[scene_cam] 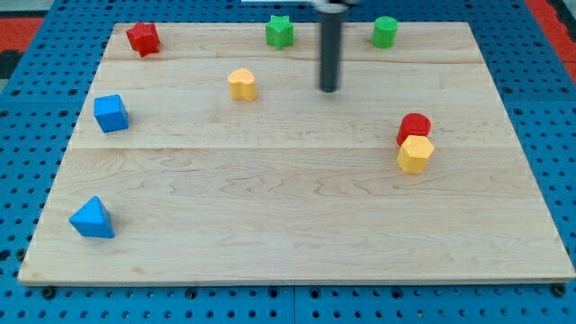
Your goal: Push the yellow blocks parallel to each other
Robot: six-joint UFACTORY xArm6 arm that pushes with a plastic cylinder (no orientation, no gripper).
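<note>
Camera view shows my tip (329,90) touching nothing; no jaws here. One yellow block (242,85) sits at its 9 o'clock, another yellow block (415,154) at 4 o'clock beside the red block (415,128). Lining up comes next, I think.

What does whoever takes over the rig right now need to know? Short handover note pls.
My tip is down on the board near the view's top, touching no block.
Yellow heart-like block sits to the tip's left, apart from it.
Yellow hexagon block is at the view's right, touching the red cylinder behind it.
Done: nothing visible; the yellows lie far apart.
Left: push the two yellows parallel to each other.
</note>
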